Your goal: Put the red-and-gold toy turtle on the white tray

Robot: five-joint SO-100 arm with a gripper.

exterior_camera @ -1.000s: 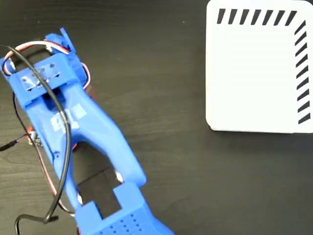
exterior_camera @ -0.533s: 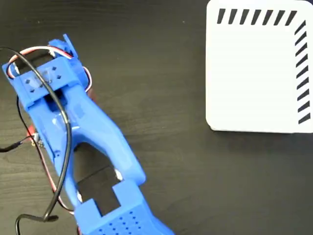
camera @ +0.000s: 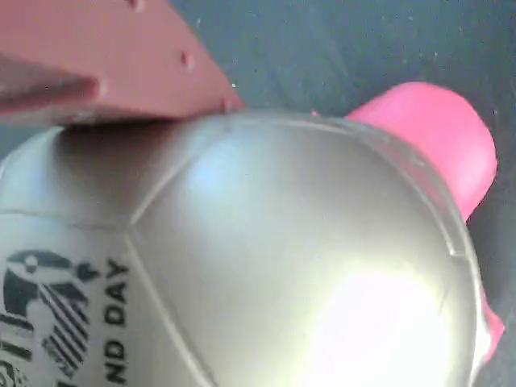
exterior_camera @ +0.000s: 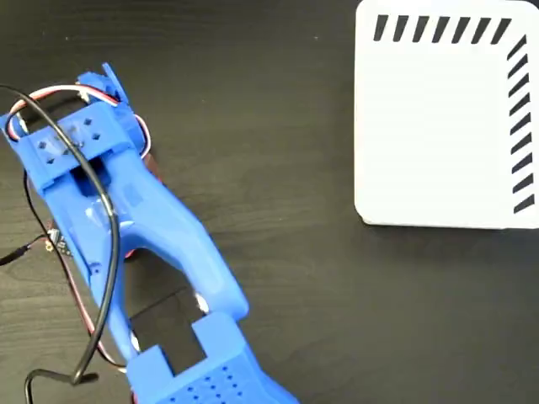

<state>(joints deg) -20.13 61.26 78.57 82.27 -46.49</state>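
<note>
1. In the wrist view, the shiny gold-shelled, coral-red toy turtle point(camera: 266, 266) filled the frame against a reddish finger point(camera: 105, 64); the jaw opening couldn't be told.
2. The blue plastic arm point(exterior_camera: 126, 227) had shifted slightly, hiding the turtle from the fixed view.
3. The flat white navy-striped tray point(exterior_camera: 438, 126) stayed well apart.

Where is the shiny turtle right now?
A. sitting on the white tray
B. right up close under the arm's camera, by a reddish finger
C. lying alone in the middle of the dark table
B. In the wrist view the turtle fills nearly the whole picture with a reddish finger at its shell, while the white tray in the fixed view has nothing on it.
</note>
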